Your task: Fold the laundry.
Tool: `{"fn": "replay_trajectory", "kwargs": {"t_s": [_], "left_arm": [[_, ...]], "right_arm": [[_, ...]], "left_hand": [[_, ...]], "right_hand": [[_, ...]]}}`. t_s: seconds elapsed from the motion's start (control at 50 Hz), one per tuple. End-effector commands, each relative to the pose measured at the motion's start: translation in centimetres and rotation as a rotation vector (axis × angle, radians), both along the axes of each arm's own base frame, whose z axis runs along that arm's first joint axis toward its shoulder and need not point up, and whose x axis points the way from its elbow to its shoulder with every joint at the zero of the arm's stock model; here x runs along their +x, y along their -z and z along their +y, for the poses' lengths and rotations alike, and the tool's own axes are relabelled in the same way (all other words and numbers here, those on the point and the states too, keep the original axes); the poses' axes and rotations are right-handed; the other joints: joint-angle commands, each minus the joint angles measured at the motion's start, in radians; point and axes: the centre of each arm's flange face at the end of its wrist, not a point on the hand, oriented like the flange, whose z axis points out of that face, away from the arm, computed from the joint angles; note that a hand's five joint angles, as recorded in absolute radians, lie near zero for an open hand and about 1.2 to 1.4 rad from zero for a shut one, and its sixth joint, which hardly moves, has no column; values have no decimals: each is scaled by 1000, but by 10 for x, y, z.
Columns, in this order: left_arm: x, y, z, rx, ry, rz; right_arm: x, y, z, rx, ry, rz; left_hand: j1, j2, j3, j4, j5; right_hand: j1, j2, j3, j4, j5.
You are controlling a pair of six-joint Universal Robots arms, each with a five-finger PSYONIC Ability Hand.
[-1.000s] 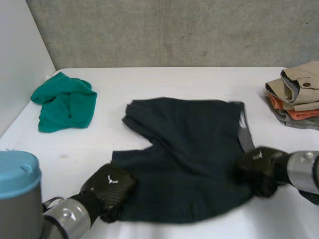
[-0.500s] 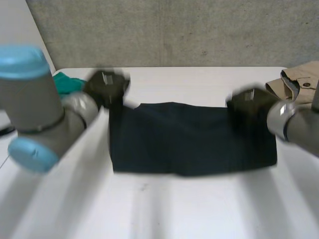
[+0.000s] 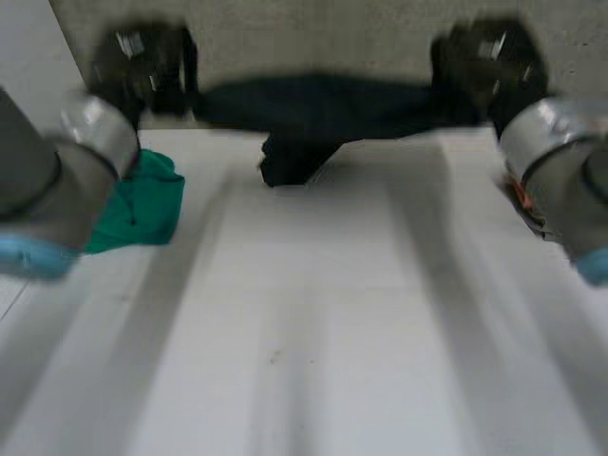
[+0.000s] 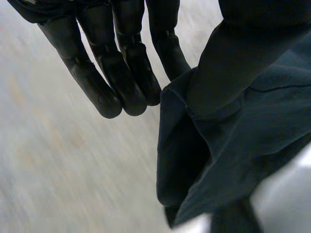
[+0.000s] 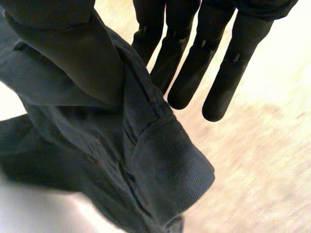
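Behind left arm (image 3: pixel 59 176), green cloth (image 3: pixel 144 204) (half hidden), dark garment (image 3: pixel 313 106) aloft.

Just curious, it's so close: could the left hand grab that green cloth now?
Probably not yet: the left hand is pinching the dark garment, held above the table. The green cloth lies uncovered beside that arm, so it looks reachable after letting go.

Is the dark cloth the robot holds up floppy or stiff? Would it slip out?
Probably floppy: the dark cloth droops between the left hand and the right hand, with one part dangling. It looks light, since pinches at its two ends carry it. It seems unlikely to slip, as it bunches in folds where it is pinched.
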Motion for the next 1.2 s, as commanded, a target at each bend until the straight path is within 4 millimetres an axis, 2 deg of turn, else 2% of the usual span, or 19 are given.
{"fn": "replay_trajectory", "kwargs": {"t_s": [0.02,0.08,0.16,0.22,0.3,0.34,0.42,0.48,0.56,0.6,0.68,0.74,0.8,0.82,0.88,0.9,0.98,1.12,1.2], "left_arm": [[5,110,35,288,67,-121],[9,144,49,393,90,-159],[15,163,69,502,122,-196],[17,165,81,549,152,-210],[23,148,111,596,204,-243],[26,143,122,614,215,-261],[35,134,150,685,244,-331],[39,129,172,741,277,-397],[39,126,183,759,305,-450],[35,124,174,707,306,-441],[26,121,157,628,321,-417],[17,122,140,559,329,-400],[6,125,110,471,321,-364],[0,126,95,432,319,-348],[-10,130,72,378,312,-331],[-15,134,54,351,304,-329],[-29,151,24,381,311,-341],[-49,178,-10,415,345,-424],[-60,187,-21,393,376,-459]], "right_arm": [[-14,119,4,319,-34,127],[-24,157,15,424,-15,200],[-35,171,30,475,2,277],[-38,165,35,474,4,313],[-49,146,52,539,10,392],[-59,128,64,605,9,453],[-77,110,86,783,-18,583],[-86,103,101,918,-74,670],[-85,103,101,908,-129,692],[-83,108,96,886,-125,671],[-80,113,90,855,-98,607],[-77,116,88,848,-86,568],[-75,119,86,835,-71,532],[-74,121,84,824,-68,526],[-74,122,82,806,-61,522],[-74,122,81,801,-59,517],[-74,125,81,794,-57,511],[-73,129,81,781,-57,509],[-72,131,80,765,-57,509]], "left_hand": [[228,199,207,201,238],[228,199,207,201,238],[228,199,207,201,238],[228,199,207,201,238],[228,199,207,201,238],[228,199,207,201,238],[228,199,207,201,238],[228,199,207,201,238],[228,199,207,201,238],[107,77,86,79,116],[-993,-1022,-1014,-1021,-984],[-993,-1022,-1014,-1021,-984],[-993,-1022,-1014,-1021,-984],[-885,-914,-906,-913,-876],[-688,-717,-709,-715,-678],[-562,-591,-583,-590,-553],[-444,-473,-465,-471,-434],[-435,-464,-456,-462,-425],[-444,-473,-465,-471,-434]], "right_hand": [[279,220,206,198,206],[279,220,206,198,206],[279,220,206,198,206],[279,220,206,198,206],[279,220,206,198,206],[279,220,206,198,206],[279,220,206,198,206],[279,220,206,198,206],[279,220,206,198,206],[279,220,206,198,206],[279,220,206,198,206],[279,220,206,198,206],[279,220,206,198,206],[279,220,206,198,206],[279,220,206,198,206],[279,220,206,198,206],[279,220,206,198,206],[279,220,206,198,206],[279,220,206,198,206]]}}
